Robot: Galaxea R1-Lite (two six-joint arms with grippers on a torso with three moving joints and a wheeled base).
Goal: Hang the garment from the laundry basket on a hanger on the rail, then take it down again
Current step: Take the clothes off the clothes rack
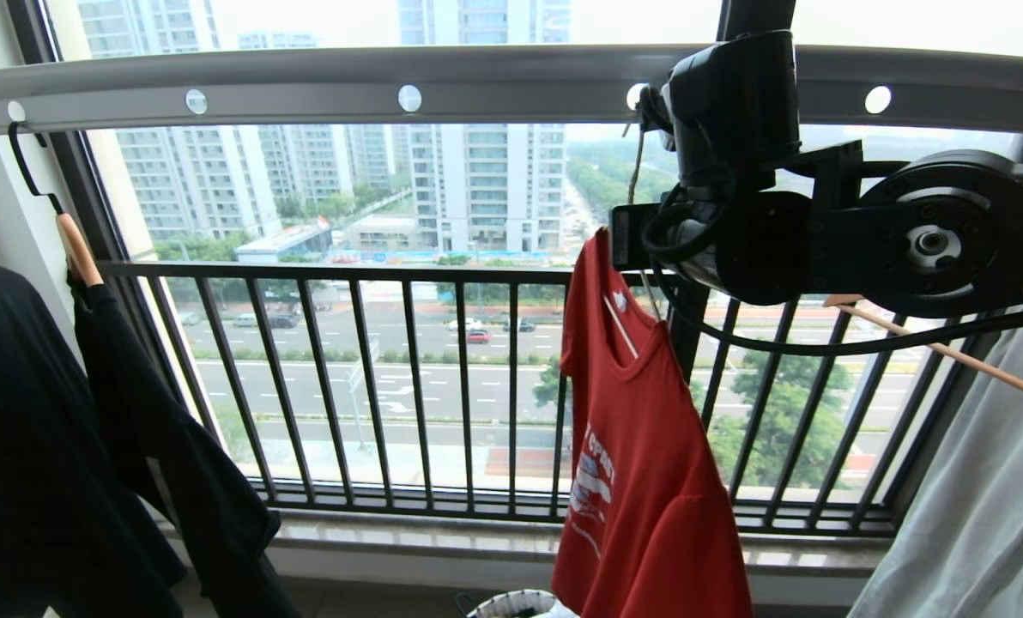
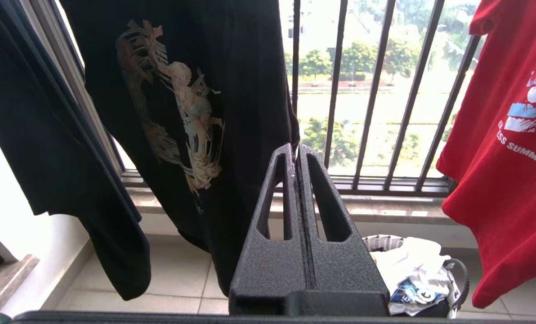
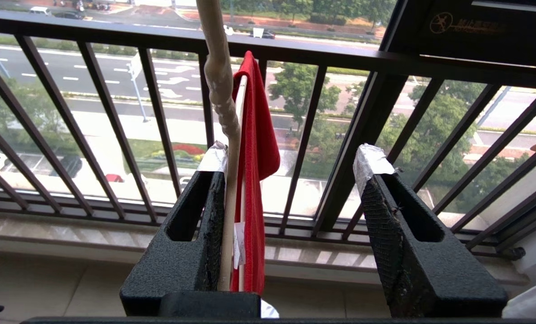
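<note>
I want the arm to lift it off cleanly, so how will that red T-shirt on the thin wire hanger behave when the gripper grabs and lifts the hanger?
The red T-shirt hangs in loose folds, so it is probably floppy and will sway. The wire hanger looks slim, likely light and apt to swing or twist between the open right gripper fingers. The cloth bunches to one side, so it may slide along.

My head looks out at the window railing (image 1: 408,378) under the rail (image 1: 305,81); both wrist cameras face it closer, all sharing the red shirt (image 1: 649,463).
</note>
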